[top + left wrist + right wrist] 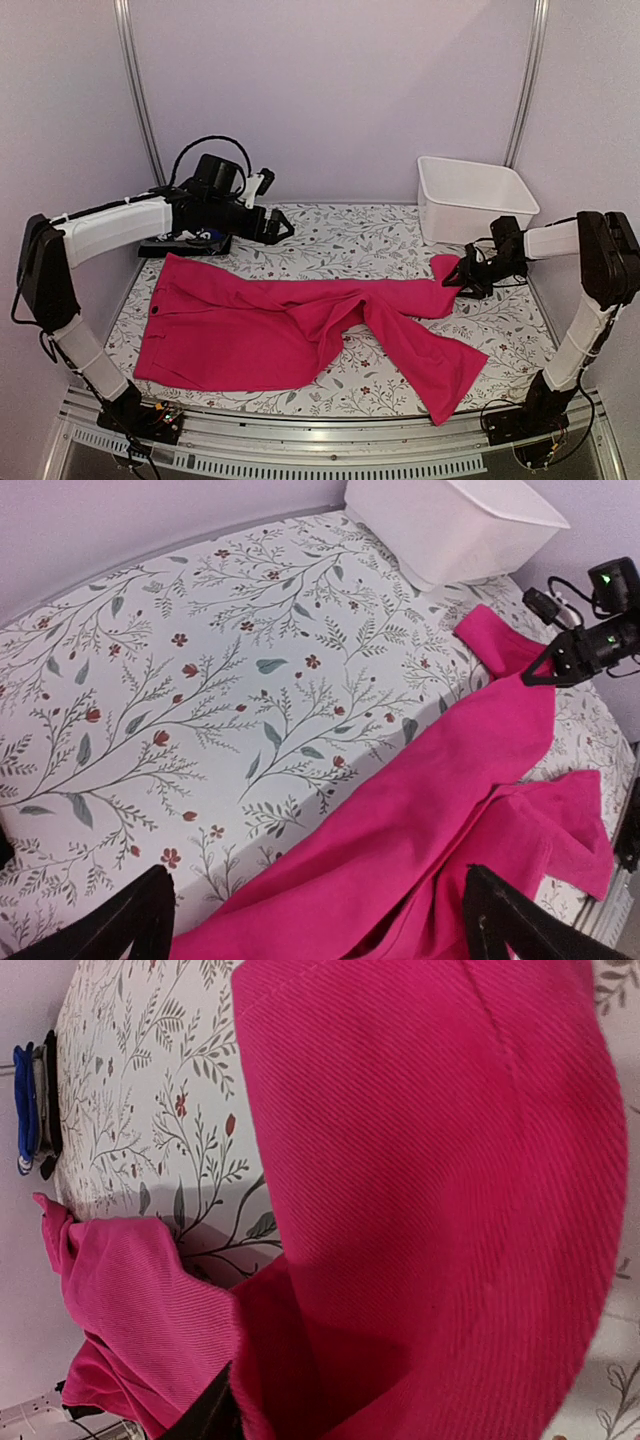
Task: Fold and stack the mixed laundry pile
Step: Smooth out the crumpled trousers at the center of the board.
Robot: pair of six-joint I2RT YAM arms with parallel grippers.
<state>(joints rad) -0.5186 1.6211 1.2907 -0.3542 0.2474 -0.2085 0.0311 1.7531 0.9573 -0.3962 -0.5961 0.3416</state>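
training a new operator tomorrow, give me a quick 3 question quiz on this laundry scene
1. True or false: the left gripper is clamped on the pink trousers.
2. Where does the white bin stand? A) at the far right corner of the table B) at the near left corner C) on top of the trousers
3. Fill in: the right gripper is at the hem of one trouser ____.

Key: 1 false, its jaws stand open and empty above the table; 2 A; 3 leg.
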